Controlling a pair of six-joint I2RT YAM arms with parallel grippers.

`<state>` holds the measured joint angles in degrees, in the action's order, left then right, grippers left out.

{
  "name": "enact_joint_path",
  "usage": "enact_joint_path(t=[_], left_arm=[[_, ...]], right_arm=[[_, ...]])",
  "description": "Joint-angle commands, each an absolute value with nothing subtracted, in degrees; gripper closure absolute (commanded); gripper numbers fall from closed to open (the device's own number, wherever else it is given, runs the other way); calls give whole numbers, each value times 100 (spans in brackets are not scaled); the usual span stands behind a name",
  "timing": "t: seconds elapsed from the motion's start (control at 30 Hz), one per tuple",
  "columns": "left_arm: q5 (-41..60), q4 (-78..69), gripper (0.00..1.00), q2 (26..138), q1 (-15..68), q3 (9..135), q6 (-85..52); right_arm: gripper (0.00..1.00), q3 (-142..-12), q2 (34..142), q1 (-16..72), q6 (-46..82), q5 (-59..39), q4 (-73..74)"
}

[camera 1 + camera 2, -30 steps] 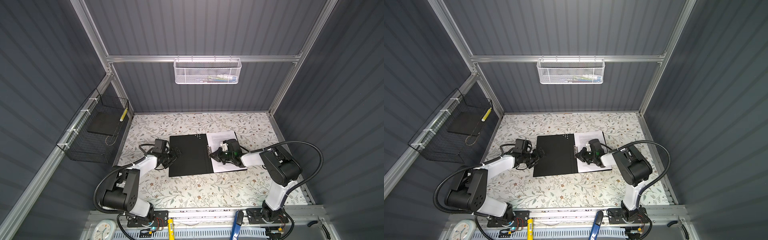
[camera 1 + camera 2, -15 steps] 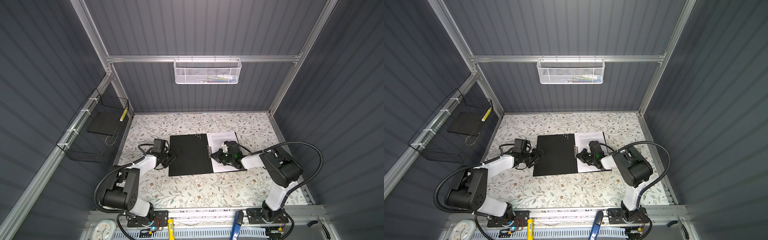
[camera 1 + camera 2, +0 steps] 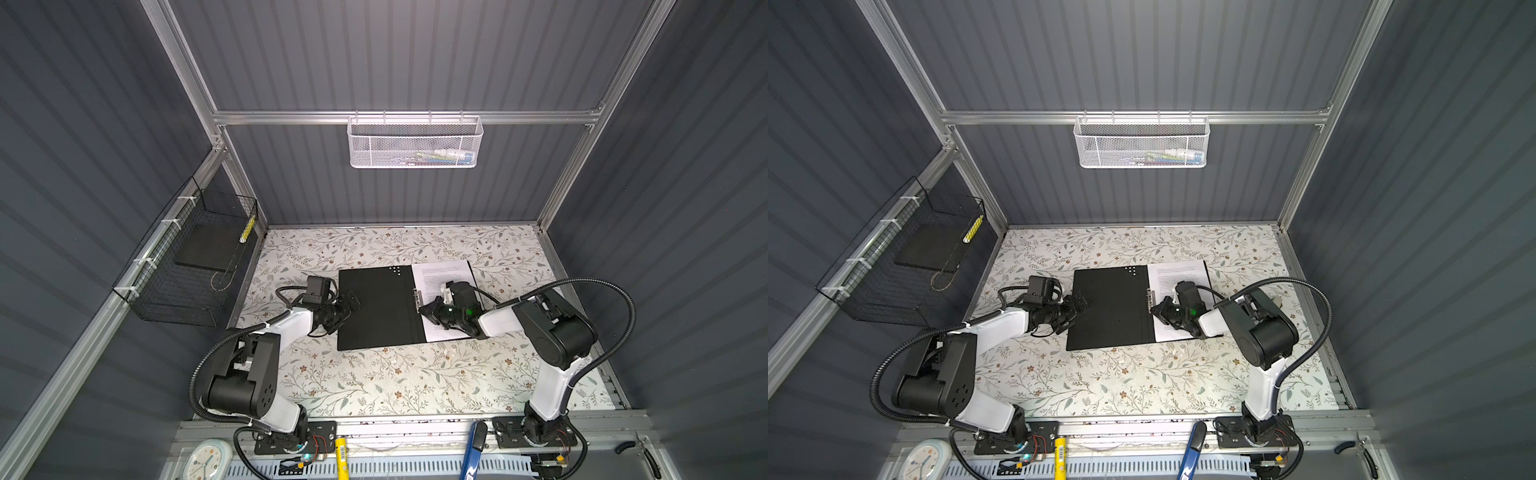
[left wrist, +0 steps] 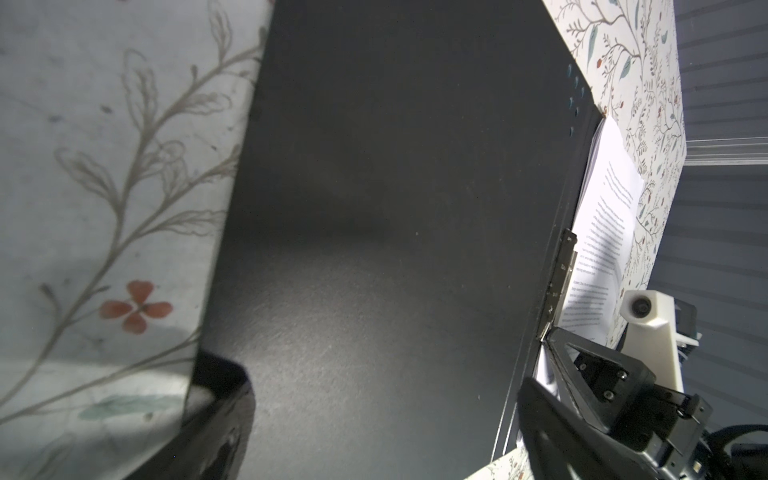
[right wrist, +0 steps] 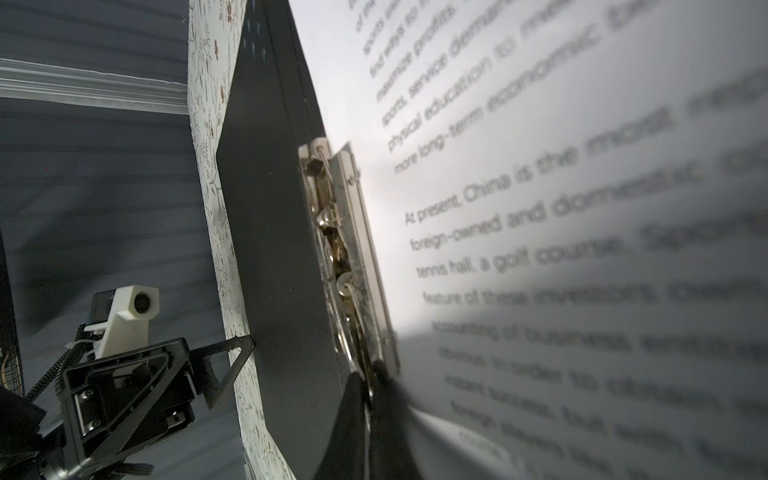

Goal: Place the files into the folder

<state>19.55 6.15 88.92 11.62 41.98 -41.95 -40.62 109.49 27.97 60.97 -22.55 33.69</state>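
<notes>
The folder (image 3: 376,307) (image 3: 1108,307) lies open and flat on the floral table, black inside up. The files (image 3: 440,274) (image 3: 1177,274), white printed sheets, rest on its right half. A metal clip (image 3: 417,296) (image 5: 338,249) runs along the spine. My right gripper (image 3: 424,309) (image 3: 1155,309) (image 5: 368,382) is shut, lying low over the files with its tips at the near end of the clip. My left gripper (image 3: 351,301) (image 3: 1079,301) (image 4: 378,386) stands open at the folder's left edge, its fingers over the black cover (image 4: 374,187).
A black wire basket (image 3: 195,266) hangs on the left wall and a white mesh basket (image 3: 415,143) on the back wall. At the front rail lie a clock (image 3: 205,461), a yellow marker (image 3: 341,455) and a blue tool (image 3: 473,449).
My right gripper has sunk slightly by the clip at the spine. The left arm, the folder and the files have not visibly moved.
</notes>
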Motion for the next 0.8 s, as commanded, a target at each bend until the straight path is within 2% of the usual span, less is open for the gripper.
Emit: enact_joint_path(t=[0.0, 0.17, 0.33, 0.57, 0.67, 0.77], left_arm=[[1288, 1827, 0, 9404, 1044, 3779, -3996], [1331, 1800, 0, 9422, 1046, 3762, -3989], [1391, 1824, 0, 9322, 1050, 3768, -3996], [1481, 1841, 0, 9190, 1046, 3762, -4000], [1596, 1833, 0, 9133, 1046, 3796, -3957], [2124, 1756, 0, 9091, 1046, 3934, -3810]], right_arm=[[100, -3646, 11812, 2753, 6187, -919, 870], [100, -3737, 11466, 2889, 6211, -1194, 915], [100, -3849, 11192, 2901, 6271, -1863, 1333], [100, -4200, 11118, 2936, 6075, -2142, 978], [93, -4257, 11071, 2936, 6001, -2160, 870], [86, -4423, 10981, 2944, 5695, -2244, 645]])
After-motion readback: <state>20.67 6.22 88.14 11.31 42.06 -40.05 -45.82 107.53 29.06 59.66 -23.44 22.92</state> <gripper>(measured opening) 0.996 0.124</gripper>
